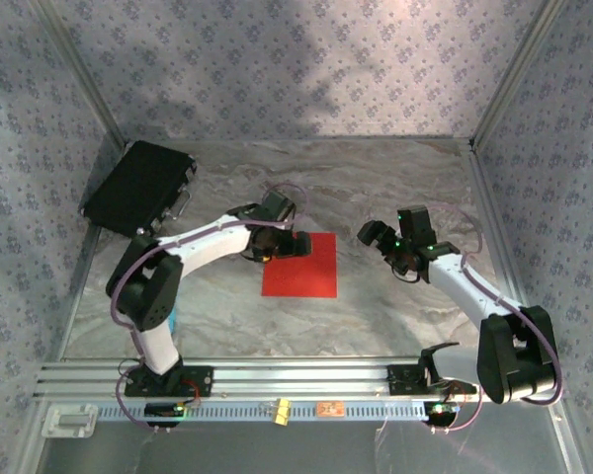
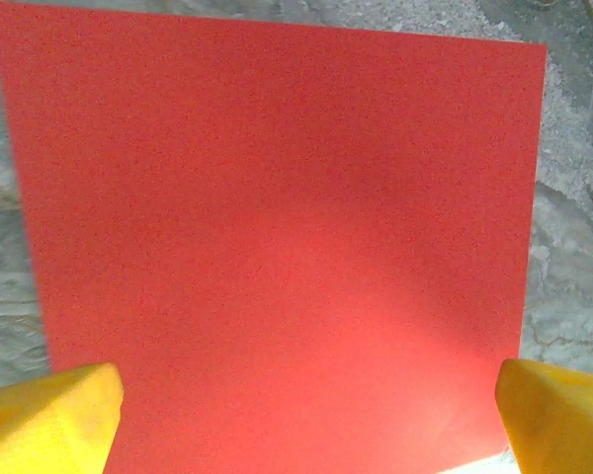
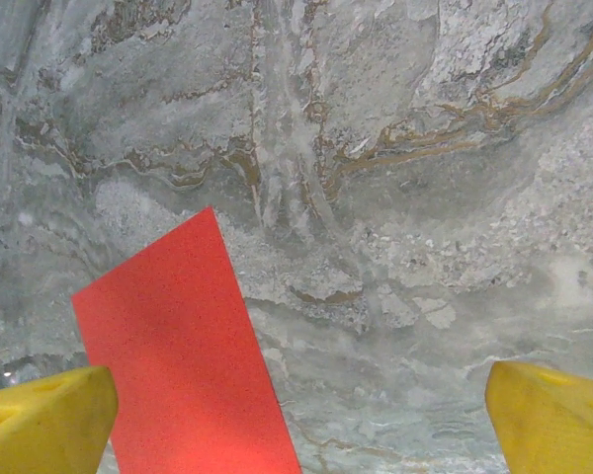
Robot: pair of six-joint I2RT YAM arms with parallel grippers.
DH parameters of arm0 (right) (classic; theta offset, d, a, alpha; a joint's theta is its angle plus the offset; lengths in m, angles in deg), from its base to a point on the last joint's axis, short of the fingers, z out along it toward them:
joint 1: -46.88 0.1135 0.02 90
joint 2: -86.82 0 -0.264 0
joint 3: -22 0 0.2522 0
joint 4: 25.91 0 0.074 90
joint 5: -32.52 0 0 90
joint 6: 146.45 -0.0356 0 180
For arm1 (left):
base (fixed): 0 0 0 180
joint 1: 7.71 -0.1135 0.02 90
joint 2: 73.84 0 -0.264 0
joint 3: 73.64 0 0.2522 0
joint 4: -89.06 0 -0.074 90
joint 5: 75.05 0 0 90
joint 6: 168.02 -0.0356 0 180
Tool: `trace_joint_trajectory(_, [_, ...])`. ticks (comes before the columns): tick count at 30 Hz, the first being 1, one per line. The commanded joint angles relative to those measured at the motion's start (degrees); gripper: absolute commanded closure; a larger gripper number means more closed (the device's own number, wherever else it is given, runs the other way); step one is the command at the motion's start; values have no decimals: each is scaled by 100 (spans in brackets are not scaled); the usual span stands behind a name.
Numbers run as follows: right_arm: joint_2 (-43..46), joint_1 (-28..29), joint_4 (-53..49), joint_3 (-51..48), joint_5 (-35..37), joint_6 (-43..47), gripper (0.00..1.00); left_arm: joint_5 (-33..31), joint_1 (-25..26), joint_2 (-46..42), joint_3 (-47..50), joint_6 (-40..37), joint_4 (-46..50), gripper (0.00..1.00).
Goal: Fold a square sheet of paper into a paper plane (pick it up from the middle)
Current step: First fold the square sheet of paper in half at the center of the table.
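Left wrist | fingers (image 2: 49, 420) spread wide | square sheet of paper (image 2: 277, 227) flat

A grey marbled table (image 1: 376, 188) is observed. The square sheet of paper (image 1: 301, 267), bright red, is laid flat near its middle. A black rectangular case (image 1: 138, 186) is placed at the far left corner, well apart from the sheet.

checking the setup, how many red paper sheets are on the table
1: the square sheet of paper lies flat mid-table, with the left gripper above its far-left corner. Another sheet stacked exactly beneath it would be hidden.
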Motion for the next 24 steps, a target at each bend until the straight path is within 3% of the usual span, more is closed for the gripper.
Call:
trace_joint_trajectory(1, [63, -70, -252, 16, -64, 356, 2, -220, 131, 382, -543, 255, 740, 4])
trace_joint_trajectory(16, [69, -396, -321, -55, -233, 549, 1, -535, 428, 1398, -1770, 348, 1870, 5])
trace_joint_trajectory(24, [86, -459, -313, -78, -371, 588, 1, -553, 410, 1719, -2117, 167, 1892, 4])
